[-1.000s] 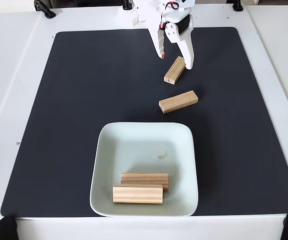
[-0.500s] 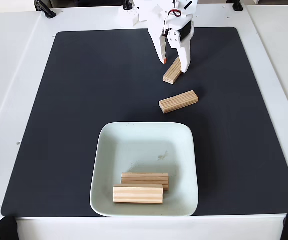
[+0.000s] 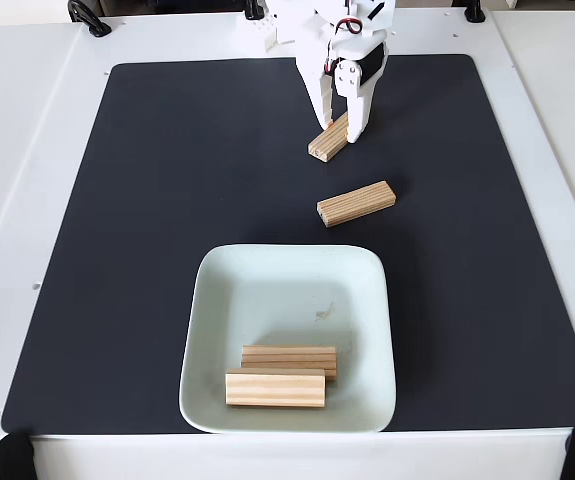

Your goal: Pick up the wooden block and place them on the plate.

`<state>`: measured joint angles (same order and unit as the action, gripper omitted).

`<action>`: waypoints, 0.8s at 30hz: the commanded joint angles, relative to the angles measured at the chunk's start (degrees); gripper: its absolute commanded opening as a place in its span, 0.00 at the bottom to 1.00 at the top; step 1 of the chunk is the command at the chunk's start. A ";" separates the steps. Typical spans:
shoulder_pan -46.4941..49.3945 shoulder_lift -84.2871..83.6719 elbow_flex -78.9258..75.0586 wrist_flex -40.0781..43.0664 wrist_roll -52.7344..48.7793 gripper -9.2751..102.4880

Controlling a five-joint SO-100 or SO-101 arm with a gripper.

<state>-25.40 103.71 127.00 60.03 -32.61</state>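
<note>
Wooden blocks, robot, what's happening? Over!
Gripper shut on top wooden block. Second loose block on black mat. Two blocks on plate. Path to plate looks clear.

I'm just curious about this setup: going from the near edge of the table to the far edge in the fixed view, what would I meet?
Two wooden blocks on the plate → a loose block on the black mat → the block between the gripper fingers.

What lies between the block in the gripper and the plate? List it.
In the fixed view, one loose wooden block lies on the black mat between the gripped block and the plate.
</note>
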 commanded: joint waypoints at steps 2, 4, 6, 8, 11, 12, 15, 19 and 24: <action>-0.44 9.23 -1.14 -0.09 0.35 0.08; -0.44 14.50 -1.14 -0.18 0.44 0.08; -0.18 20.04 -1.14 -0.18 0.53 0.08; 0.35 24.70 -1.14 -0.35 2.81 0.08; 0.88 28.74 -1.93 -2.90 8.00 0.08; 1.76 28.56 -2.90 -4.48 9.40 0.08; 3.69 25.05 -8.00 -8.53 14.41 0.08; 5.98 13.45 -20.48 -10.72 21.53 0.08; 9.93 -6.33 -41.57 -9.93 30.23 0.08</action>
<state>-17.49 106.00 98.35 50.80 -5.89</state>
